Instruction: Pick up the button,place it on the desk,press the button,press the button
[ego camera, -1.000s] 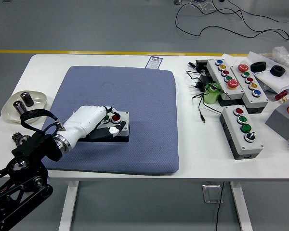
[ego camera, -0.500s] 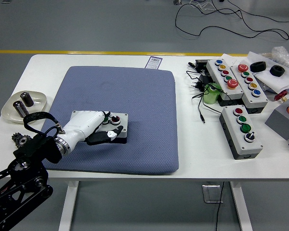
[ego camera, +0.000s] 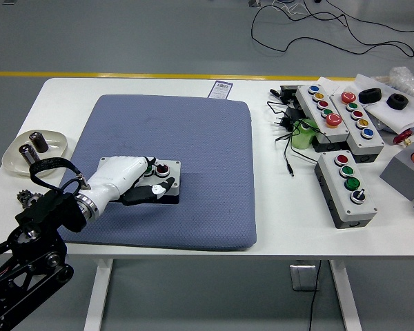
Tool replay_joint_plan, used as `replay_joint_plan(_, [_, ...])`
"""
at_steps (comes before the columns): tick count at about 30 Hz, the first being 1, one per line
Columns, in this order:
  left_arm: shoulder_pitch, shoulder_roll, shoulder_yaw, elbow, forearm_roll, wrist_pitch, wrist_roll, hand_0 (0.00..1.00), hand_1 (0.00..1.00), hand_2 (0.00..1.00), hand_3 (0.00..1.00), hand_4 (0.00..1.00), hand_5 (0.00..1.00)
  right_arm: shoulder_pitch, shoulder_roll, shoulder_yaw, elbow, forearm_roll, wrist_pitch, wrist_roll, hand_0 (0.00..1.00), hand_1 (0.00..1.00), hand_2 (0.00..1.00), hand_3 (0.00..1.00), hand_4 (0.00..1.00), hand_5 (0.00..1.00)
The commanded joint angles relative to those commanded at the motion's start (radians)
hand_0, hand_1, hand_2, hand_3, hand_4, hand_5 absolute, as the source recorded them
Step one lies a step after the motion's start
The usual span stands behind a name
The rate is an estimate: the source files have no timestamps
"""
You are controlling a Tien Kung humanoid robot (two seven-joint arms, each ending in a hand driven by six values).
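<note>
A small grey button box (ego camera: 167, 174) with a red and a green button lies on the blue mat (ego camera: 193, 138), left of the mat's middle. My left hand (ego camera: 159, 176), white with black fingers, comes in from the lower left and lies over the box's left half. Its fingers curl over the top and the thumb runs along the box's near side, so the hand grips the box. The green button is mostly hidden under the fingers. The right arm is out of view.
A pale dish (ego camera: 17, 157) holding dark cylinders sits at the table's left edge, with a small gear (ego camera: 24, 200) beside my arm. Three more button boxes (ego camera: 345, 187) and cables (ego camera: 286, 127) crowd the right side, next to a green object (ego camera: 305, 132).
My left hand has drawn back a little to the left and away from the near edge, and the button box has shifted left with it.
</note>
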State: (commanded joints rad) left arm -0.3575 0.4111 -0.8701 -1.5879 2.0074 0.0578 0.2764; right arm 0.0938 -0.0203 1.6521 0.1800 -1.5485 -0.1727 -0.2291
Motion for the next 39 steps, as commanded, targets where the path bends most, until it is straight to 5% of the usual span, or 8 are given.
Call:
replay_joint_plan(6, [0.016, -0.013, -0.05, -0.025, -0.07, 0.198, -0.068, 0.002, 0.002, 0.002, 0.731, 0.651, 0.998, 0.001, -0.001, 0.0, 0.0, 0.001, 0.0, 0.001, 0.656, 0.666, 0.685, 0.59, 0.421, 0.263])
replay_joint_plan(8, [0.028, -0.035, -0.082, -0.01, -0.095, 0.275, -0.073, 0.002, 0.058, 0.131, 0.883, 0.676, 0.998, 0.002, -0.001, 0.0, 0.0, -0.001, 0.0, 0.001, 0.655, 0.666, 0.685, 0.59, 0.422, 0.263])
replay_joint_plan(12, [0.058, -0.095, -0.152, 0.055, -0.211, 0.357, -0.118, 0.002, 0.058, 0.131, 0.883, 0.676, 0.998, 0.002, -0.001, 0.001, 0.0, -0.001, 0.0, 0.002, 0.655, 0.666, 0.685, 0.59, 0.422, 0.263])
replay_joint_plan(13, [0.066, -0.109, -0.168, 0.074, -0.25, 0.354, -0.137, 0.002, 0.058, 0.131, 0.883, 0.676, 0.998, 0.002, -0.001, 0.001, 0.0, -0.001, 0.0, 0.002, 0.655, 0.666, 0.685, 0.59, 0.422, 0.263])
replay_joint_plan(14, [0.073, -0.12, -0.178, 0.089, -0.286, 0.35, -0.154, 0.565, 0.701, 0.771, 0.963, 0.648, 0.998, 0.002, -0.001, 0.0, 0.0, -0.001, 0.0, 0.002, 0.656, 0.666, 0.685, 0.59, 0.421, 0.262])
replay_joint_plan(21, [0.115, -0.184, -0.239, 0.176, -0.585, 0.298, -0.349, 0.675, 0.763, 0.836, 0.955, 0.629, 0.998, 0.003, -0.002, 0.001, 0.0, -0.004, 0.001, 0.0, 0.656, 0.666, 0.685, 0.59, 0.421, 0.262])
replay_joint_plan(33, [0.138, -0.188, -0.333, 0.23, -1.091, 0.204, -0.387, 0.809, 0.861, 0.907, 0.878, 0.615, 0.998, 0.004, -0.003, -0.001, 0.0, -0.003, 0.003, -0.002, 0.656, 0.666, 0.685, 0.59, 0.422, 0.263])
replay_joint_plan(39, [0.136, -0.19, -0.354, 0.24, -1.128, 0.194, -0.389, 0.815, 0.865, 0.908, 0.878, 0.612, 0.998, 0.004, -0.003, -0.003, 0.0, -0.002, 0.003, -0.001, 0.656, 0.666, 0.685, 0.59, 0.421, 0.262])
